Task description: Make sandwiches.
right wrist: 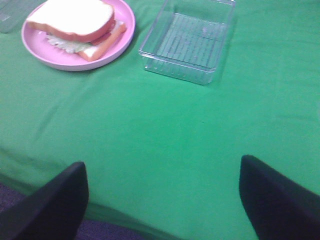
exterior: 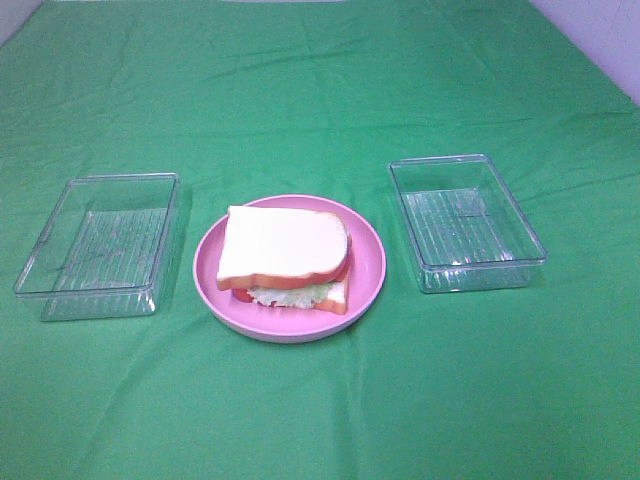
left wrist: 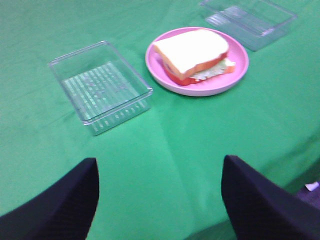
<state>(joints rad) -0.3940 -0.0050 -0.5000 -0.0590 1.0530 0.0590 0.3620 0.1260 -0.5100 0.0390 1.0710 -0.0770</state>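
One sandwich [exterior: 285,255] sits on a round pink plate [exterior: 368,268] at the table's middle: two white bread slices with orange-brown crust, pale green lettuce and a red layer between them. It also shows in the left wrist view [left wrist: 194,56] and the right wrist view [right wrist: 75,22]. My left gripper [left wrist: 160,200] is open and empty, held back near the table's front edge, well away from the plate. My right gripper [right wrist: 162,200] is open and empty, also back by the front edge. Neither gripper shows in the high view.
A clear plastic tray [exterior: 98,245] stands left of the plate [left wrist: 102,85]. A second clear tray [exterior: 465,222] stands right of it [right wrist: 187,40]. Both trays hold nothing. A green cloth [exterior: 320,420] covers the table.
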